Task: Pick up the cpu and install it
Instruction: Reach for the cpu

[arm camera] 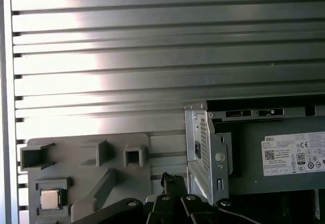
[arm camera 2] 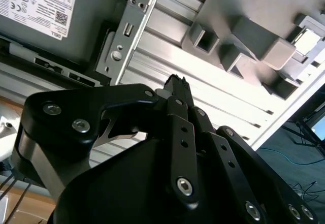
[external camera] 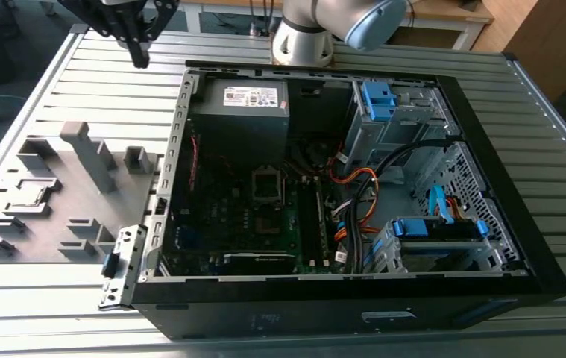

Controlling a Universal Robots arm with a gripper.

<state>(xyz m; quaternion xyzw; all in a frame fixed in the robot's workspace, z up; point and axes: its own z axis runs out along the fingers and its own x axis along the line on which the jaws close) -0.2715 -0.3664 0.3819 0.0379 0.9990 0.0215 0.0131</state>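
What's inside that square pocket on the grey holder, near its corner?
The cpu lies flat in that pocket of the grey holder, silver top up. The pocket floor beneath it is covered, so it cannot be seen.

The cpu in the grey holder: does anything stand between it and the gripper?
Nothing visible covers it. The cpu lies bare in a pocket of the grey holder. The gripper hangs over the slatted table beside the holder. Only the holder's raised blocks stand between them.
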